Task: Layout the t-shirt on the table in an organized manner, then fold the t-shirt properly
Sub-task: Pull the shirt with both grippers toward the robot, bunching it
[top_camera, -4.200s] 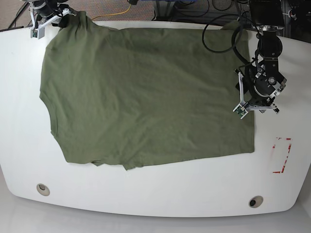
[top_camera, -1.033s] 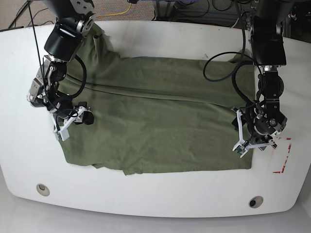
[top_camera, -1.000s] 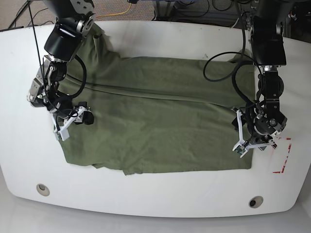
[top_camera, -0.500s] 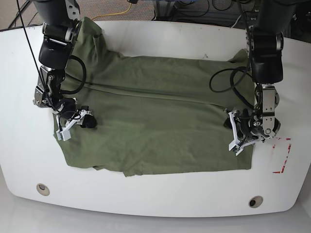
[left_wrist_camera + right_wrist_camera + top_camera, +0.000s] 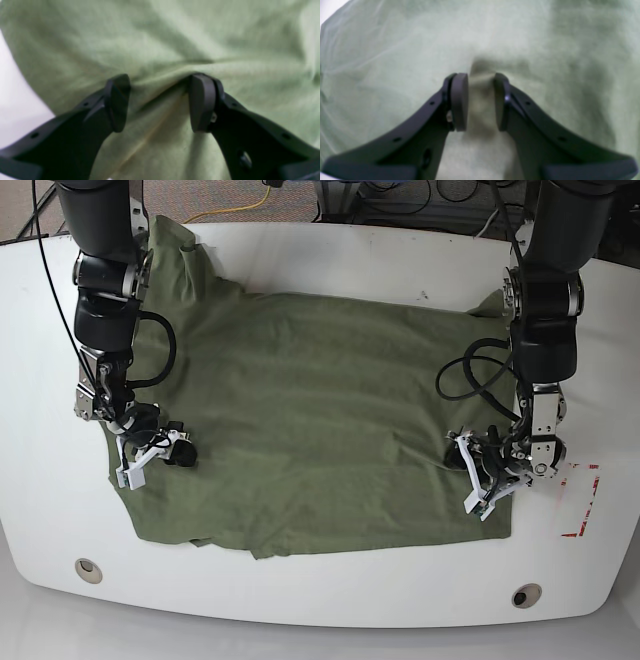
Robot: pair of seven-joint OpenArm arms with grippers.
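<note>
Since before, both arms came lower, and your left gripper, jaws apart, straddled a ridge, and your right gripper, nearly together, pinched the olive-green cotton t-shirt lying on the glossy white table, so you needed equal pulling.

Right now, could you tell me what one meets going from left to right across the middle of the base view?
Bare table → right gripper on the shirt's edge → open stretch of t-shirt → left gripper → red tape rectangle.

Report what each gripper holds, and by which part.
Right gripper pinches a raised fold of the olive-green cotton t-shirt. Left gripper straddles a ridge, jaws apart.
</note>
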